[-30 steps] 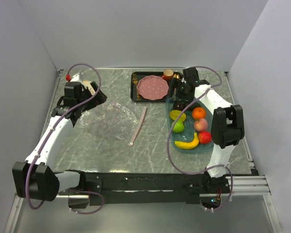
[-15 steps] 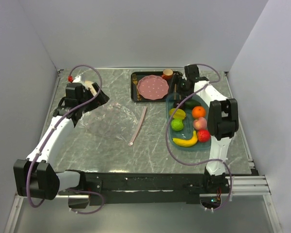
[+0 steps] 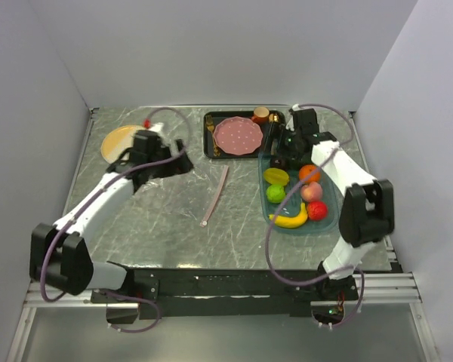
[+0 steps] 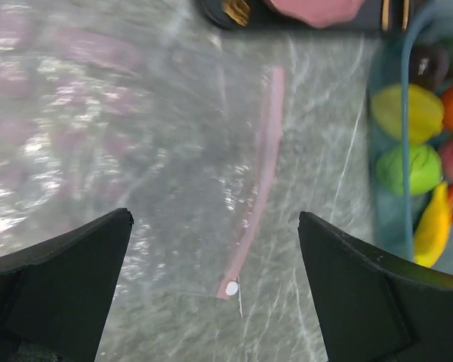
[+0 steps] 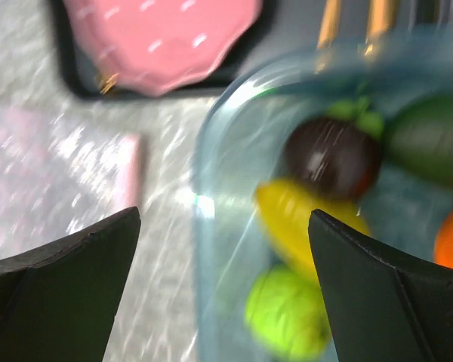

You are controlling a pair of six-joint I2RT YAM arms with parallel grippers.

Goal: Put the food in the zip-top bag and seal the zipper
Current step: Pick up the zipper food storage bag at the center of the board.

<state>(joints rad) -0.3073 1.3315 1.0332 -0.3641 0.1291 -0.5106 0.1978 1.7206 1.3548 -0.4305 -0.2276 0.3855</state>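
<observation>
Though blurred in the right wrist view, shows the right gripper (image 5: 223, 222) spread wide and empty above the food (image 3: 275, 194) in the blue tray (image 4: 385, 219) by the table's right edge, with dark fruit (image 5: 332, 157) and starfruit (image 5: 302, 215) straight below. Makes the right arm the nearer. Finds the left gripper (image 4: 215, 219) equally wide over the zip-top bag (image 4: 83, 113) mid-table, with the zipper (image 4: 258, 188) lying near-to-far. Cannot make out the bag's outline.
</observation>
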